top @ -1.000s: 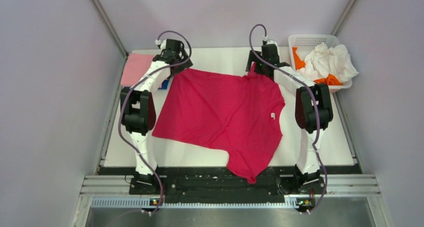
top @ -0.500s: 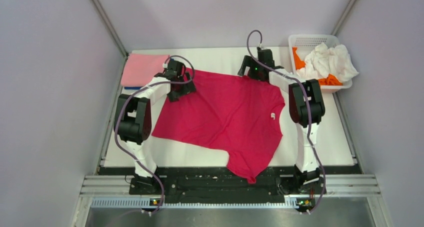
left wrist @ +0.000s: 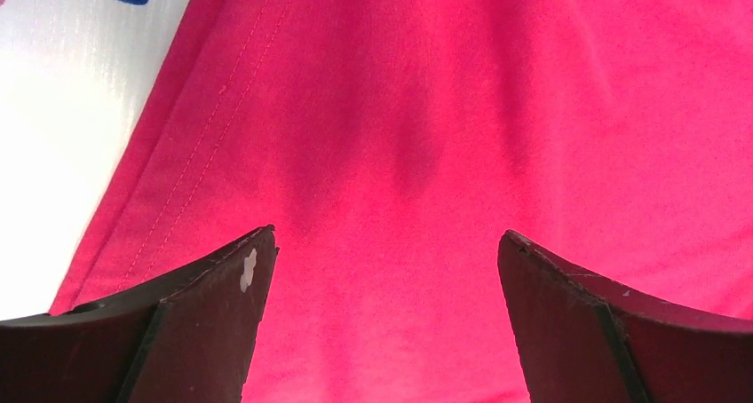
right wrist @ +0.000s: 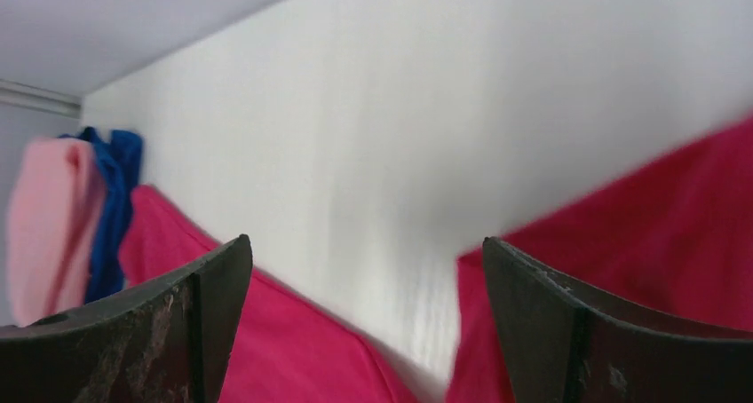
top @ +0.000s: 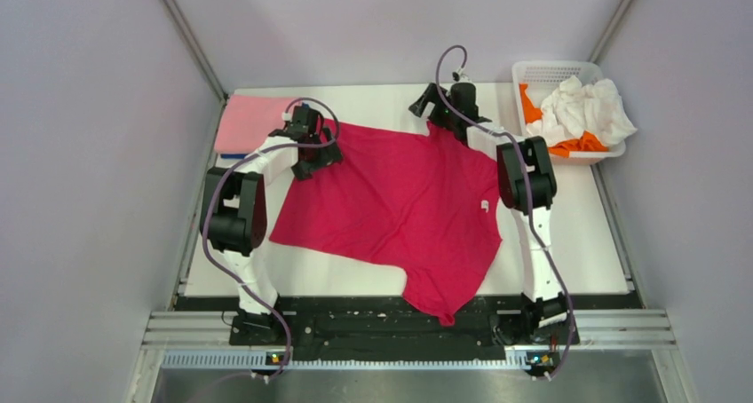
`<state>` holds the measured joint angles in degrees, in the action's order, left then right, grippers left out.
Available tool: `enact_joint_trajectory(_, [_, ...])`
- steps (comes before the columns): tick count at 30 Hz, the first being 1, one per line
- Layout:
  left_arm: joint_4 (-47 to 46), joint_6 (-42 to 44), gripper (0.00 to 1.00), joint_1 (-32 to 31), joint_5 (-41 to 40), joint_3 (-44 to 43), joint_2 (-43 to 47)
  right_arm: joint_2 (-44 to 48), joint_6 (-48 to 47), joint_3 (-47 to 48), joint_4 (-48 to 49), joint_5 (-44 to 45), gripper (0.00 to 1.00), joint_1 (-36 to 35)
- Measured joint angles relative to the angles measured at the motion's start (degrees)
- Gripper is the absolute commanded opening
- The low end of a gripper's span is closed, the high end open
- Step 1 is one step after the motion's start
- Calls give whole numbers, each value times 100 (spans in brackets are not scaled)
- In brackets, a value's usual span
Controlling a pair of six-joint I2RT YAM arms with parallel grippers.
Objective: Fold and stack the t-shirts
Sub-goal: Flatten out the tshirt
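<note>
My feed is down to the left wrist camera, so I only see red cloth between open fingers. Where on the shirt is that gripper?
Observer: The left gripper is over the far left corner of the crimson t-shirt, which lies spread on the table.
Operator: And the right arm?
Observer: The right gripper is open at the shirt's far right corner, bare table showing between its jaws.
Operator: The blue scrap I see?
Observer: A blue t-shirt peeking from under the folded pink t-shirt at the table's far left.

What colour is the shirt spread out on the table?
The shirt is crimson red, clearest in the top view.
</note>
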<state>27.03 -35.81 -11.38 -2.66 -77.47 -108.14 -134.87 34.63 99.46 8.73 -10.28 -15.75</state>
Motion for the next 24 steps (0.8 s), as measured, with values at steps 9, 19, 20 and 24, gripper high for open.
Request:
enact_joint_trajectory(9, [46,15,99,9,-140,116,114,-1137,680,1770,522,-584,99,-186])
enact_joint_trajectory(19, [37,26,99,20,-28,157,289,173,-291,382,-181,-219,99,-251])
enact_joint_trajectory(20, [37,26,99,20,-9,184,334,476,-363,33,-184,-131,99,-251])
enact_joint_trajectory(24, [33,31,99,20,31,251,457,1320,-518,-1019,-105,195,99,-251])
